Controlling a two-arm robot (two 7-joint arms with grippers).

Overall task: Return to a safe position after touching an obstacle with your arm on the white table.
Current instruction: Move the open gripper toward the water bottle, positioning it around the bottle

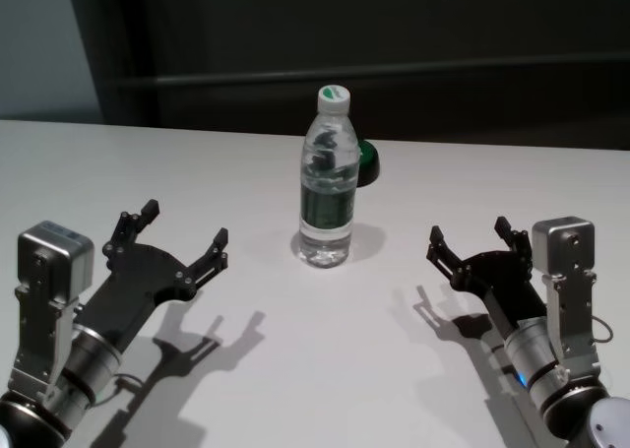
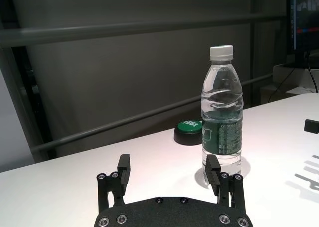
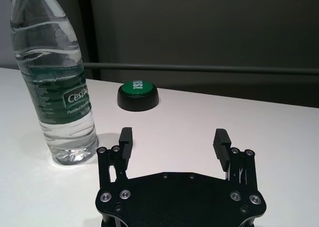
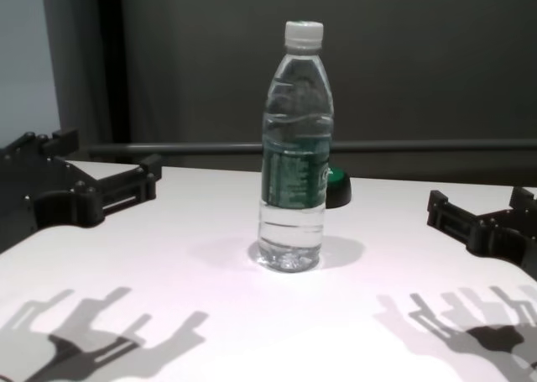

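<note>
The obstacle (image 1: 328, 177), a tall clear water bottle with a white cap and dark green label, stands upright in the middle of the white table (image 1: 148, 162). It also shows as the obstacle (image 4: 293, 147), the obstacle (image 2: 222, 110) and the obstacle (image 3: 55, 82). My left gripper (image 1: 185, 224) hovers open to the bottle's left, apart from it, nothing between its fingers (image 2: 123, 168). My right gripper (image 1: 471, 233) is open to the bottle's right, also apart, its fingers (image 3: 221, 143) empty. Both grippers show at the sides of the chest view: left gripper (image 4: 105, 160), right gripper (image 4: 478, 204).
A small black-based button with a green top (image 1: 366, 160) sits just behind the bottle, toward the table's far edge; it appears as the button (image 3: 138, 94) and the button (image 2: 189, 131). A dark rail (image 4: 419, 146) runs behind the table.
</note>
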